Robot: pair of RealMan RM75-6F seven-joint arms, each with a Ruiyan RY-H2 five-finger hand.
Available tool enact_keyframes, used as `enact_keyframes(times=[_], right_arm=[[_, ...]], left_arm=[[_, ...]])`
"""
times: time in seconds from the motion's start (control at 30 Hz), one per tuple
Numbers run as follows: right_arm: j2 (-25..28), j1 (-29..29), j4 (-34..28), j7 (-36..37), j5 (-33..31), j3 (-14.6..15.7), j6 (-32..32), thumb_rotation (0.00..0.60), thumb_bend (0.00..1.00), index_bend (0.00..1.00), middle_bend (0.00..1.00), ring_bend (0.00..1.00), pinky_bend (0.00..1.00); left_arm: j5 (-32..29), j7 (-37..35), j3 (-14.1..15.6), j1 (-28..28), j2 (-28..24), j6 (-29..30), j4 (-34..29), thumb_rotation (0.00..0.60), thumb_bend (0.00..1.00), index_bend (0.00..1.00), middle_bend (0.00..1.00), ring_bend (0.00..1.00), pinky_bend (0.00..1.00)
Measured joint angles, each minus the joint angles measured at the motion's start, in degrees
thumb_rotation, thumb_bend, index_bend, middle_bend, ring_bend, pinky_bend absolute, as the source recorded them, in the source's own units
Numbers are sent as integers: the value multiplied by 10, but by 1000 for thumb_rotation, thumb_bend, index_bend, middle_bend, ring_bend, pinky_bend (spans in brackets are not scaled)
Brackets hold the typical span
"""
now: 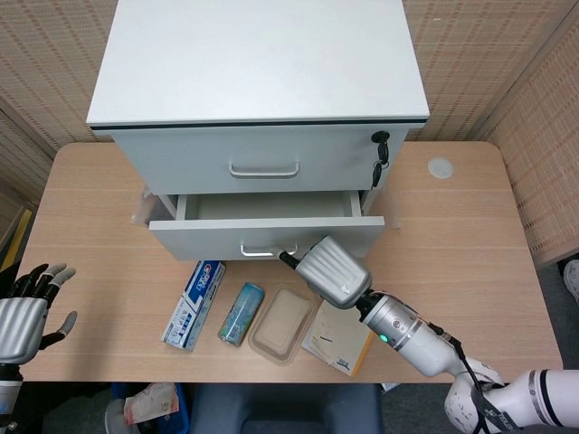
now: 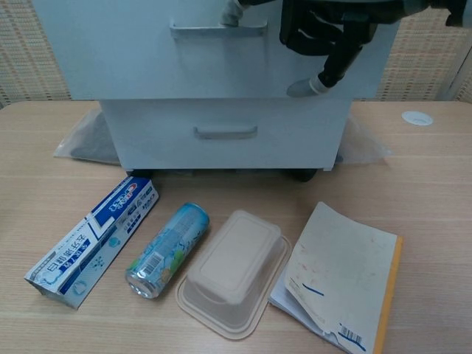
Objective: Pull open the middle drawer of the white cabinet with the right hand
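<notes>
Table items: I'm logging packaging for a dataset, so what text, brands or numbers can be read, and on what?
Toothpaste box: blue and red brand lettering, too blurred to read.
Can: printed label and small text, unreadable.
Notebook: a barcode and a blue mark, no readable words.
White cabinet: no text visible.
</notes>
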State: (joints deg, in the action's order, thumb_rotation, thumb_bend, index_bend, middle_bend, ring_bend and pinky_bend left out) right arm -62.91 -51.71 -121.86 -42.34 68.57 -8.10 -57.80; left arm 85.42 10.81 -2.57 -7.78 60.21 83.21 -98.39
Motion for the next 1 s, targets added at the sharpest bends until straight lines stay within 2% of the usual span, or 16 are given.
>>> enact_keyframes(times=[0.6, 0.9, 1.0], right_arm=[[20, 38, -43, -1, 93, 31, -19, 600, 226, 186, 823, 764, 666], [23, 53, -46, 11, 128, 33, -25, 600, 227, 186, 821, 764, 666], [21, 58, -44, 21, 143, 32, -31, 600, 227, 186, 792, 753, 666]], left_arm=[[1, 3, -1, -2, -1, -1, -2, 600, 314, 184, 172, 114, 183], [1, 6, -1, -4, -1, -3, -4, 600, 314, 181, 172, 114, 183], [0, 6, -1, -5, -1, -5, -4, 600, 313, 180, 172, 115, 183]])
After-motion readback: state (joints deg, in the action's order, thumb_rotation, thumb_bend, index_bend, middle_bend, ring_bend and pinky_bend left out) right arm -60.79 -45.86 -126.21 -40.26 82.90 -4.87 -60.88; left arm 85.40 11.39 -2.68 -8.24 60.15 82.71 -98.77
